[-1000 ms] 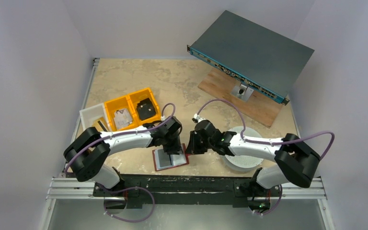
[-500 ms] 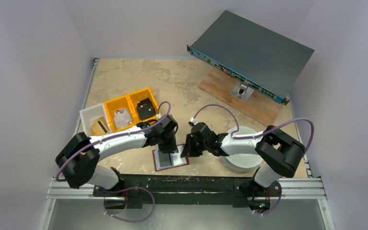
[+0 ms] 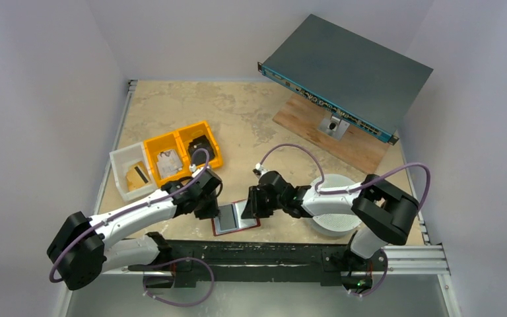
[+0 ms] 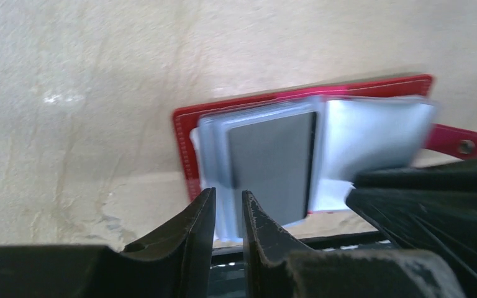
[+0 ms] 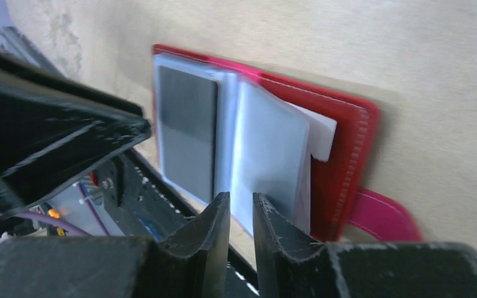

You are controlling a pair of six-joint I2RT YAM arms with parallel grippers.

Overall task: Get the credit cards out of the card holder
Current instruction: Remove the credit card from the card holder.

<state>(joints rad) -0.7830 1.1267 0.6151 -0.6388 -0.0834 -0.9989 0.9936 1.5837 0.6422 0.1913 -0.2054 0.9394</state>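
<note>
A small dark red leather-like folding card holder (image 3: 236, 218) is lying open and flat on the beige mottled bench (image 3: 237, 112), close to its near edge, between the two arms. Its clear pale blue-grey plastic sleeves (image 5: 267, 155) are fanning up from the spine, and its red snap tab (image 4: 456, 141) is sticking out on the right side. A dark grey rectangular credit card (image 4: 270, 164) is sitting inside the left-hand sleeve.

The left claw (image 4: 227, 195) is hanging low at the holder's left side. Its black fingers are standing a narrow slit apart, with nothing seen clamped between them; a pale sleeve edge is showing through the slit, and whether it is touching cannot be told. The right claw (image 5: 241, 198) is hovering at the holder's right side, its fingers likewise parted by a thin gap, gripping nothing, with the raised sleeve just beyond the tips.

A golden-yellow credit card with a black stripe (image 3: 136, 176) is lying in a white plastic bin (image 3: 120, 157) to the far left, well apart from the holder. Beside it, a yellow two-compartment bin (image 3: 183, 135) is holding a silvery-grey metal part (image 3: 167, 163) and a black blocky part (image 3: 200, 149). A round white dish (image 3: 335, 223) is sitting under the right arm.
</note>
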